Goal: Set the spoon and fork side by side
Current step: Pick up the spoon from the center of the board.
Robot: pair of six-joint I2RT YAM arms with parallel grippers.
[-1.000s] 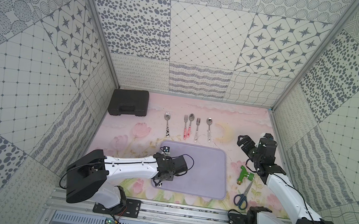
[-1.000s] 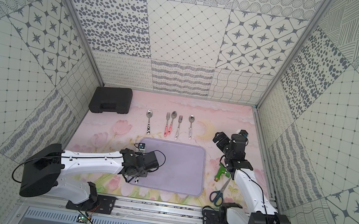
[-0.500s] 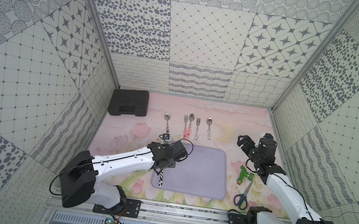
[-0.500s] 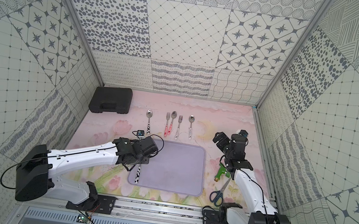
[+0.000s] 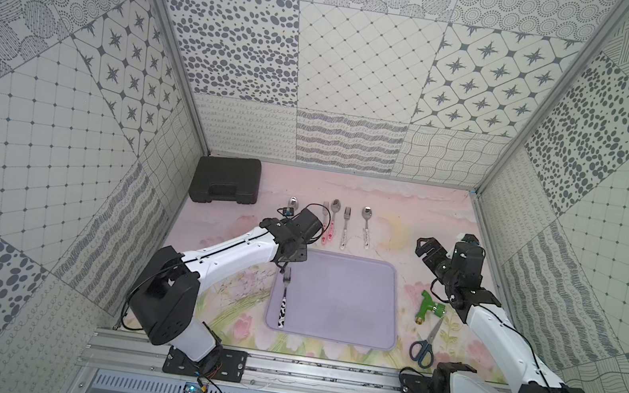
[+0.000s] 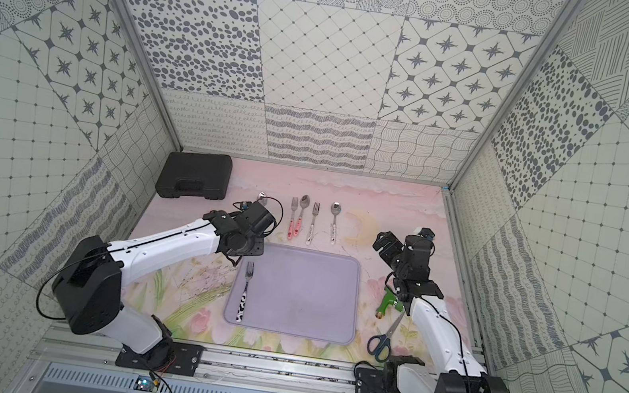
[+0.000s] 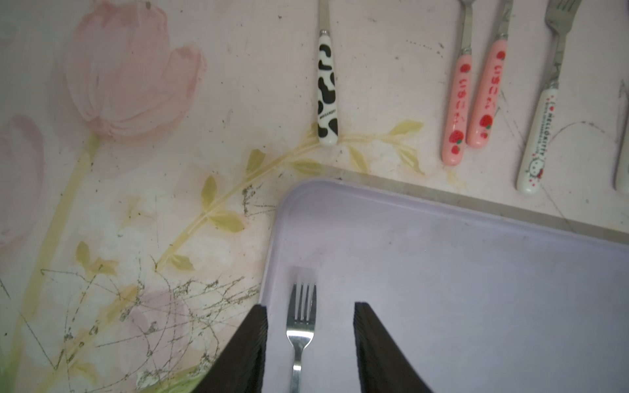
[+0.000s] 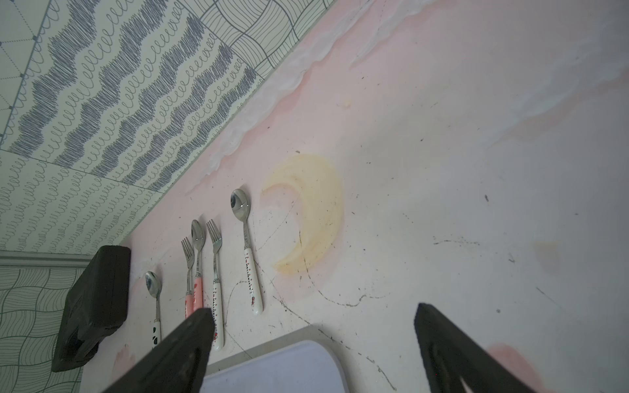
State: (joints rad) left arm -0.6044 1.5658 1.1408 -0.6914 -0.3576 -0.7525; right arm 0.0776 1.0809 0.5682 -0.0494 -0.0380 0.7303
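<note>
Cow-handled steel fork (image 5: 283, 301) lies flat along the left edge of the lilac rounded plastic tray (image 5: 343, 306), low in the middle of both top views, with its tines toward the top of the frame and its black-and-white blotched handle toward the bottom. Its partner, the steel spoon with the same cow-blotched handle (image 7: 327, 89), rests on the pink flowered desk (image 5: 408, 202) just above the tray's upper left corner. In a top view only its bowl (image 5: 293, 202) shows, because the left arm's wrist covers the rest. The spoon's long axis runs the same way as the fork's, bowl up-frame and handle end toward the tray. The left claw (image 7: 309, 306) hangs between the two, just over the fork's tines. Its fingers are partly spread and hold nothing, and the wrist view shows the fork lying free on the tray in the gap. The spoon is therefore up-frame of this claw, handle end nearest, and I judge it a short reach with little turning needed to close across the handle. To the right, the pink strawberry-handled fork and spoon (image 7: 471, 102) lie near the cow spoon but clear of it. At the far right of the frame the right claw (image 5: 426, 249) stands wide open and empty, well apart from both pieces, so the left arm is the nearer one.
</note>
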